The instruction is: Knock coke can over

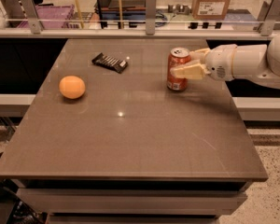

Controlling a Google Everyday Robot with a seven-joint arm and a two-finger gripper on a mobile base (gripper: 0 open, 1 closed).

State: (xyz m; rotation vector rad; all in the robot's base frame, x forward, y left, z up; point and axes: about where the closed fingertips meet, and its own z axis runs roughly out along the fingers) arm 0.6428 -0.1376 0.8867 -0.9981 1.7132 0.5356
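The coke can point(177, 76) is red-orange with a silver top and stands upright on the brown table point(130, 139), toward the back right. My gripper point(183, 62) reaches in from the right at the can's height. Its pale fingers are closed. The near finger point(189, 71) lies across the can's front right side. The far finger point(199, 53) sits by the can's back right edge. The white arm point(252, 62) extends off the right side.
An orange point(72, 87) sits at the table's left. A black snack bar wrapper point(110, 62) lies at the back centre-left. A railing with metal posts point(150, 13) runs behind the table. The table's right edge is just under the arm.
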